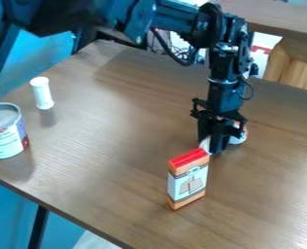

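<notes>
The black gripper [213, 141] hangs upright, low over the brown table at right of centre. Just in front of it and to its left stands a small upright box [188, 179] with a red top, orange bands and a pale label. A small white piece [206, 144] shows between the gripper and the box's top right corner; whether it touches either one, I cannot tell. Behind the gripper, to the right, a rounded white and orange-red object [238, 135] is partly hidden by it.
On the wooden table [117, 146], a large labelled can [5, 131] stands at the left edge, with a slim white cylinder [42, 93] upright behind it. The table's front edge slants down from the left. Cables [177, 54] and a wooden structure [298, 68] are beyond the back edge.
</notes>
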